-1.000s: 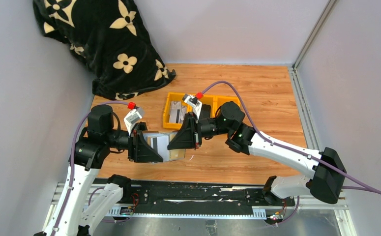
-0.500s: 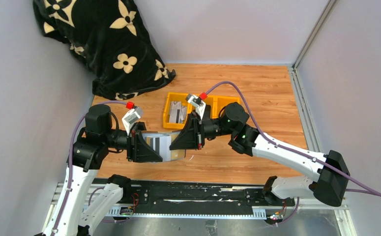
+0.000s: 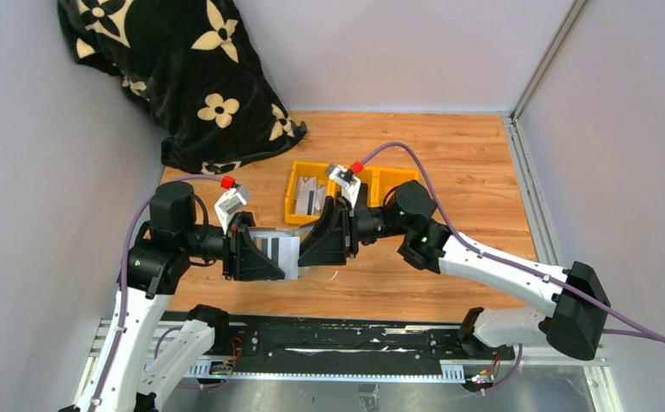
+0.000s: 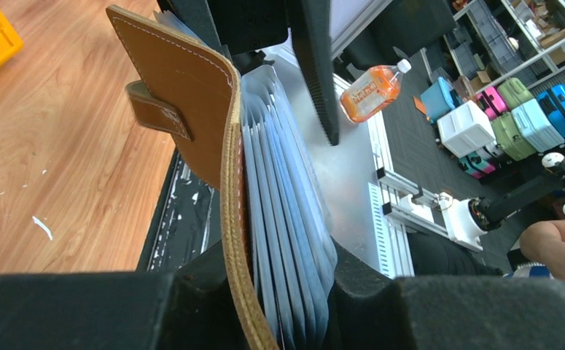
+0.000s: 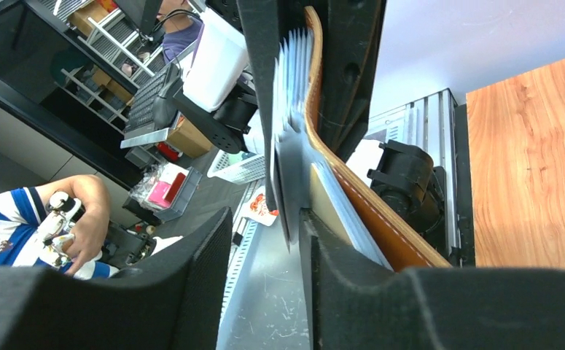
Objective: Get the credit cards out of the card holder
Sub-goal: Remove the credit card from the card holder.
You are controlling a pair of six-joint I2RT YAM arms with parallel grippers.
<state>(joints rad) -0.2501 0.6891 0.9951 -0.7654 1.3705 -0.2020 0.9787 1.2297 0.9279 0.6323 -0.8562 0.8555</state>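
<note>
Small brown leather folding card holder (image 4: 181, 87) sits clamped tight in the left end effector (image 4: 279, 310), above the wooden worktop (image 3: 474, 163), its grey sleeves (image 4: 286, 182) between the part-open right end effector (image 5: 265, 248) fingers.

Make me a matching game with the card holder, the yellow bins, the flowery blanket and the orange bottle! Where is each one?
Things:
1. card holder
2. yellow bins
3. blanket
4. orange bottle

Places:
A. heaped in the far left corner
B. lying off the table, seen only in the left wrist view
C. held in the air, pockets fanned open
D. sitting on the table, in the middle

Pairs: 1-C, 2-D, 3-A, 4-B
</note>
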